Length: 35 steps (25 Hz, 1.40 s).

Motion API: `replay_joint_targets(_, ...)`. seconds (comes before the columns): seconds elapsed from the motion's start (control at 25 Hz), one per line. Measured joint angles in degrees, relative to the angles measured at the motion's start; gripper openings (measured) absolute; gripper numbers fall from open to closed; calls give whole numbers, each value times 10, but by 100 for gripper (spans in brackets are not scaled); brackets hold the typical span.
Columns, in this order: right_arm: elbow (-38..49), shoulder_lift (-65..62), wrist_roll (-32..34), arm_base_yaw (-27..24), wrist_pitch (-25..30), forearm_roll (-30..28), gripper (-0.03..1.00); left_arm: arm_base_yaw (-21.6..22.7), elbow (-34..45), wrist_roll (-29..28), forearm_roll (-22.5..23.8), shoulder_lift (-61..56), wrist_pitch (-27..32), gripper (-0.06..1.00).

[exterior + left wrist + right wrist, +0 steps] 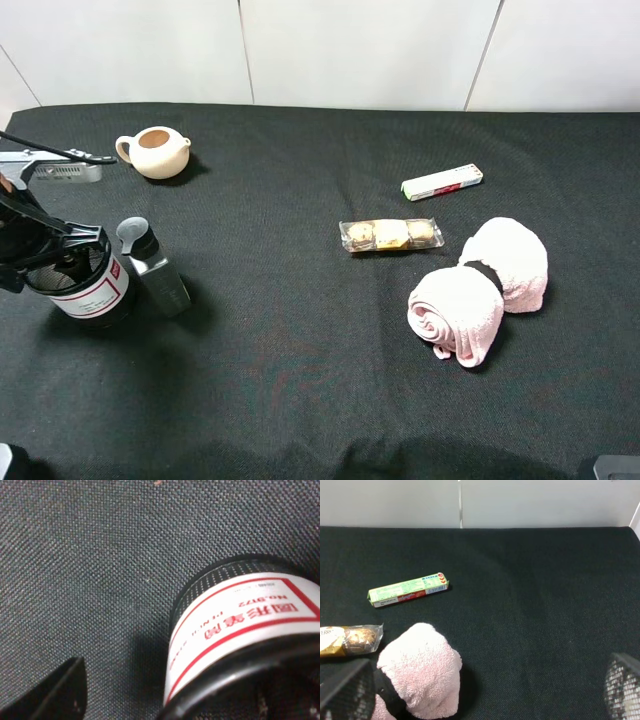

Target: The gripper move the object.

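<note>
The object, a black wire-mesh pen cup (92,290) with a white, red-edged label, stands upright at the left of the black table. My left gripper (62,258) hangs over its top, partly hiding the rim. In the left wrist view the cup (235,625) fills the right side, and one dark finger (55,692) stands apart from its wall with bare cloth between, so the jaws are open. The other finger is dimly visible inside the cup. My right gripper (485,680) is open and empty, well above the table.
A dark grey square bottle (155,268) stands right beside the cup. Also on the table: a cream teapot (155,152), a green-white candy pack (441,182), wrapped cookies (390,235) and a rolled pink towel (480,290).
</note>
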Motion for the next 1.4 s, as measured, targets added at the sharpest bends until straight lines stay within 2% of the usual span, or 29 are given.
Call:
replay_joint_targets(0.32, 0, 0, 0, 0, 0, 0, 69, 0, 0, 0, -1, -12, 4, 82)
replay_joint_targets(0.6, 0, 0, 0, 0, 0, 0, 69, 0, 0, 0, -1, -42, 23, 83)
replay_joint_targets(1.4, 0, 0, 0, 0, 0, 0, 69, 0, 0, 0, 0, -342, 140, 83)
